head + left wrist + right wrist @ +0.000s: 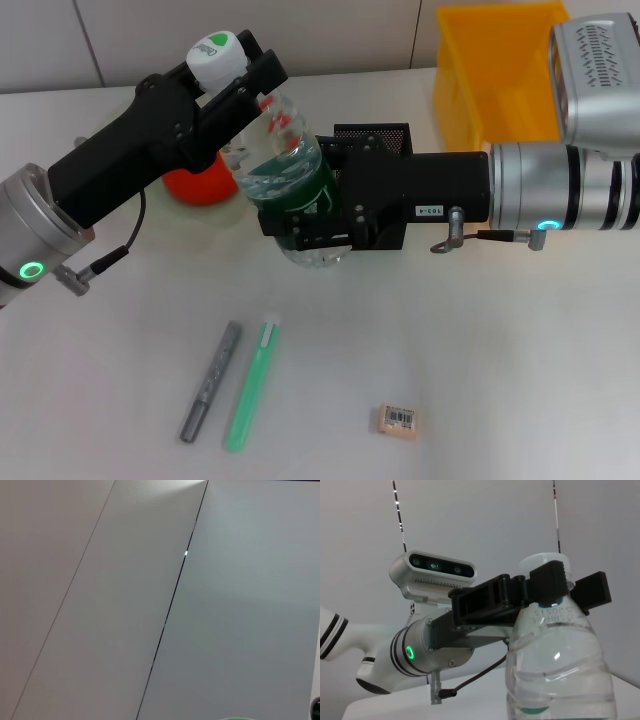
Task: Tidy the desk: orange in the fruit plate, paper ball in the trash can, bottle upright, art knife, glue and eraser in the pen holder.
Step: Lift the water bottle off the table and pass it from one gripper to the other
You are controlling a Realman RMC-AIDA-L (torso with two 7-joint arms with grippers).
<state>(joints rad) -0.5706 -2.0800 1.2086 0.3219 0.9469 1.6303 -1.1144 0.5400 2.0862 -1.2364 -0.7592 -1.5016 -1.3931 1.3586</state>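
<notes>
Head view: smooth white matte desk point(500, 380) against pale panelled wall point(330, 30), thin dark seams running down the panels. Above mid-desk, clear ribbed plastic bottle point(285, 170) with green label, white cap uppermost, tilted slightly — pinched at the neck just below the cap by left gripper point(240, 75), clamped round the label band by right gripper point(310, 225). Both sets of jaws closed onto it. Behind, partly hidden: glossy red-orange orange point(200, 185), black mesh pen holder point(375, 135), bright yellow hard-plastic trash can point(495, 75) at the far right. On the near desk — grey metallic pen-shaped stick point(211, 380) beside slim green art knife point(250, 385), beige block eraser point(398, 419) with barcode sticker apart to the right.
</notes>
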